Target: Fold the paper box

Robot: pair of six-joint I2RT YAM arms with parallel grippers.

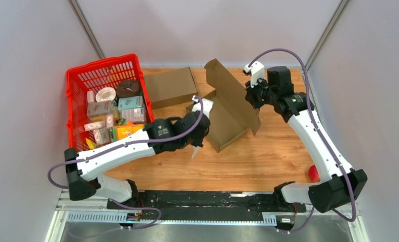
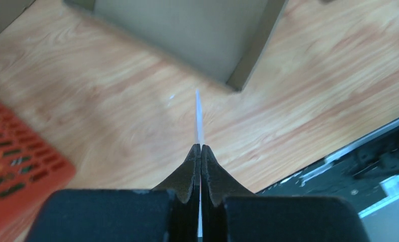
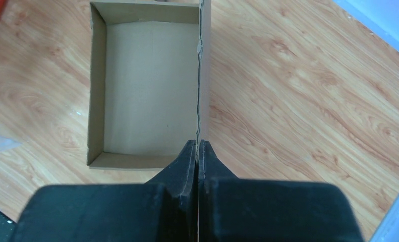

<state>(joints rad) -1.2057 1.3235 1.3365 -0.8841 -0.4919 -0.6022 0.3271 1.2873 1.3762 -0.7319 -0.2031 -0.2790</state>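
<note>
Bare table [image 1: 258,161] lies open in front; the red basket [image 1: 106,68] (packed) walls the left, the raised box lid [image 1: 235,93] the centre.

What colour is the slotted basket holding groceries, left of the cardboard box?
The basket is red. It shows best in the top external view.

A wooden table [image 1: 268,156] carries an open paper box [image 1: 226,128] at its middle, with the lid [image 1: 230,88] standing up and tilted. The right gripper [image 1: 251,98] meets the lid's right edge. The left gripper [image 1: 198,138] sits just beside the box's left wall, and a pale strip [image 1: 194,150] hangs below it. On the left is 1 red basket [image 1: 76,80] packed with small packets and tins. A second, closed brown box [image 1: 169,86] lies beside it. A small red object [image 1: 314,173] rests near the right arm's base.
</note>
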